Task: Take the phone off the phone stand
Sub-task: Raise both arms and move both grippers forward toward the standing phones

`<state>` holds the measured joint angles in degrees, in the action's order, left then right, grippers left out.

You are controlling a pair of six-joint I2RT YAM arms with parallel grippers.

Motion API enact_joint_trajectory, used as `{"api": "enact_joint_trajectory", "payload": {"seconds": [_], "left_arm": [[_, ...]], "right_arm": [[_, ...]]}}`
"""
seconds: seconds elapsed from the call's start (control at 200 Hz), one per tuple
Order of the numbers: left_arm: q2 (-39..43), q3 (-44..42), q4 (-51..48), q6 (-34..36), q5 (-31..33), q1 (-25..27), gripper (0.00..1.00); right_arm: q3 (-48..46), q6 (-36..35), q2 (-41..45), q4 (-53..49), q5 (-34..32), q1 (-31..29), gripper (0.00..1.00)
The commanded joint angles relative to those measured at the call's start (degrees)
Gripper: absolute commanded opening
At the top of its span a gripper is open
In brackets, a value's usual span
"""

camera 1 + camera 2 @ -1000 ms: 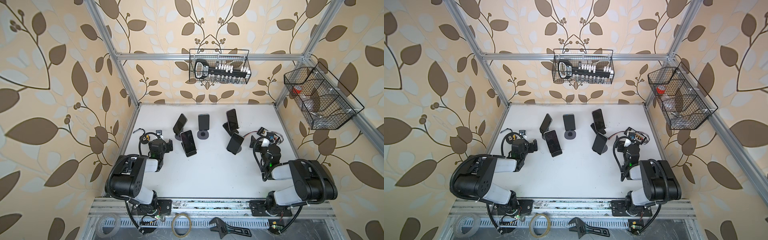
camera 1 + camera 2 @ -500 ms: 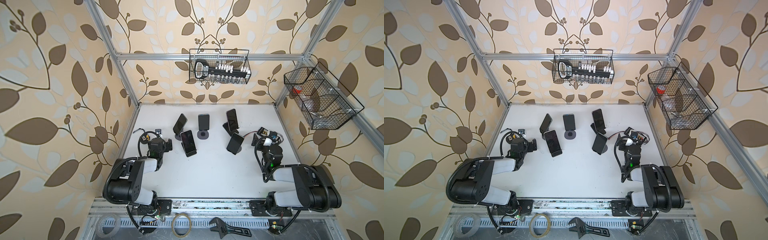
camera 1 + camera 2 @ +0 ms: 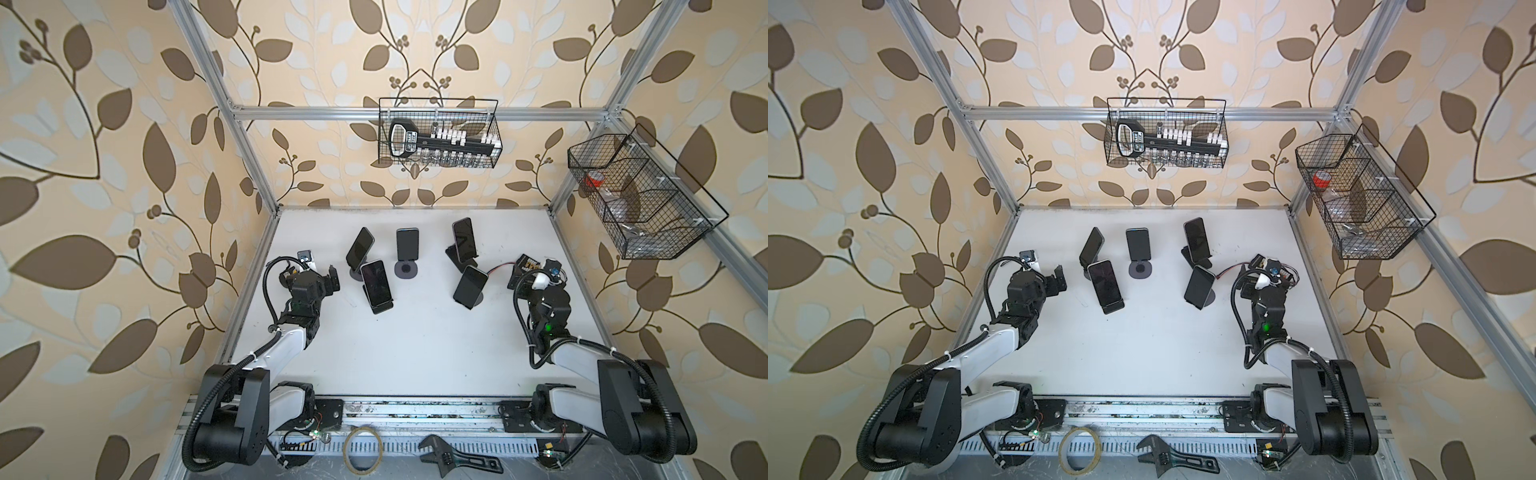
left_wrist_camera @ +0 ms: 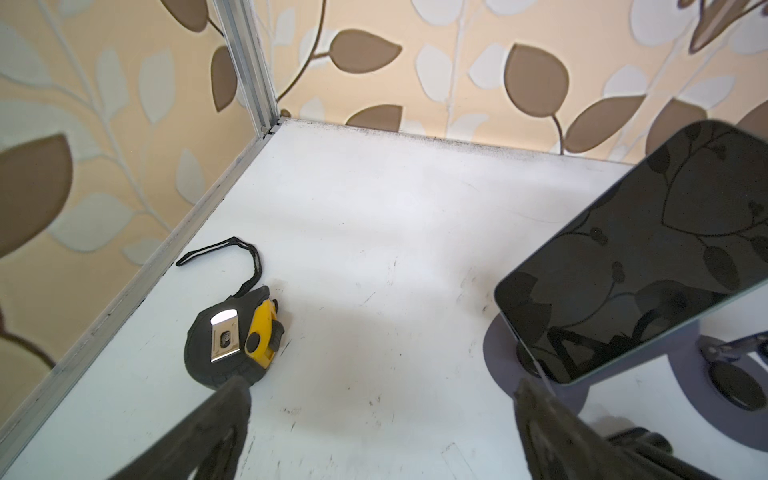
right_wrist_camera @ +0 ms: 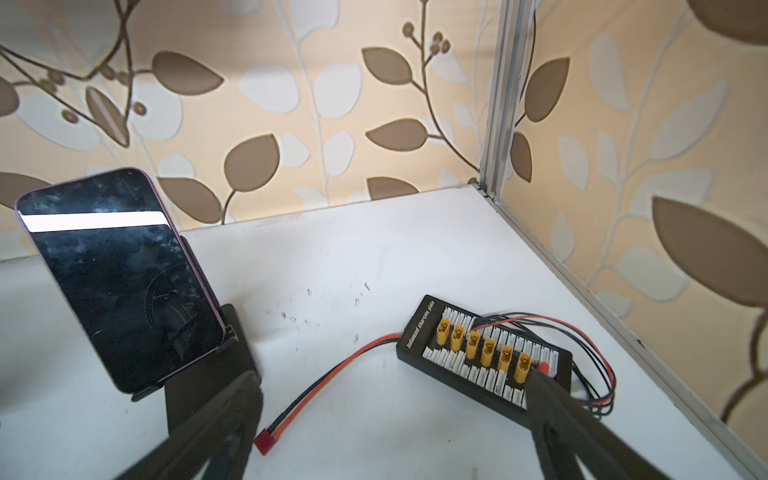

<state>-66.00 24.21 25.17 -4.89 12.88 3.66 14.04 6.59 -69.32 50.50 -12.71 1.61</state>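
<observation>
While my left fingers (image 4: 216,428) hang spread and empty, the phone (image 4: 648,257) just beside them leans on its stand (image 4: 498,357) on the worktop (image 4: 374,249); right fingers (image 5: 216,419) spread, empty too. Likely stiff, light, slick glass, scratchable: pinch the long edges, not the face.
</observation>
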Motion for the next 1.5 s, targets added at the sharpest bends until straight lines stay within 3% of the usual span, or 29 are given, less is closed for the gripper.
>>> {"api": "enact_joint_trajectory", "payload": {"seconds": [0.0,0.38,0.735,0.925,1.065,1.345,1.495], "left_arm": [[2.6,3.4,-3.2,-2.4,-0.2,-0.4,0.99],[9.9,9.9,-15.0,-4.7,-4.6,-0.4,0.99],[13.7,18.1,-26.6,-7.7,-20.9,-0.1,0.98],[15.0,21.7,-32.7,-6.8,-25.6,5.6,0.97],[18.6,22.1,-38.1,-6.5,-31.7,8.5,0.97],[31.3,21.4,-53.5,-1.3,-35.0,11.2,0.95],[34.5,21.3,-59.4,0.6,-40.0,11.5,0.97]], "right_arm": [[2.4,1.1,2.1,-4.7,-0.5,-0.3,0.99],[8.0,3.2,11.8,-21.0,5.3,-0.3,0.97],[14.4,7.6,25.2,-39.6,14.6,-1.1,0.90],[18.3,12.5,28.3,-45.3,22.7,-3.4,0.86],[22.2,14.0,27.9,-50.9,25.3,-10.8,0.86],[27.7,16.0,24.1,-56.9,12.0,-34.9,0.84],[30.3,16.7,20.4,-57.0,8.8,-41.7,0.83]]}}
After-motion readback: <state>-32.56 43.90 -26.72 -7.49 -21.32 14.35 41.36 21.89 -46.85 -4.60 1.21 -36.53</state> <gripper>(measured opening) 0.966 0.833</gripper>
